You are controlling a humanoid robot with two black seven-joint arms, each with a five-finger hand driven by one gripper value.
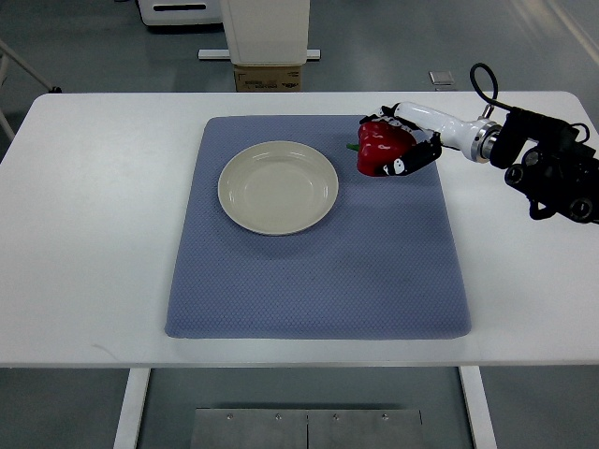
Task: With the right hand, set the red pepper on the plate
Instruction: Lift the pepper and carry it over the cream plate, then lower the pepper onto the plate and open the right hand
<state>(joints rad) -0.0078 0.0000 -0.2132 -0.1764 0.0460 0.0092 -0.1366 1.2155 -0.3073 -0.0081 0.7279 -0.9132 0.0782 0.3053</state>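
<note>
- The right hand (404, 150) reached in from the right edge, its white forearm slanting toward the far-right part of the blue mat (318, 271).
- Its dark fingers (419, 155) were curled around the red pepper (379, 147) — closed on it from the right side, with the pepper's red body showing to the left of the palm.
- The pepper sat within the grip at the mat's far-right area, its green stem (353, 146) pointing left toward the plate (278, 187).
- Whether the pepper rested on the mat or hung just above it could not be told from this steep view.
- The plate, cream-coloured and round, lay on the far-left part of the mat, near the pepper but apart from it; a strip of bare mat showed between the plate's right rim and the stem.
- Nothing lay on the plate.
- The mat covered the middle of the white bench (84, 234), its near edge close to the bench's near edge.
- The arm's black wrist joint (557, 173) and a looped cable (485, 79) showed over the bench's far-right corner.
- Beyond the far edge of the bench, a cardboard box (269, 78) stood on the floor beneath a white cabinet (266, 28).
</note>
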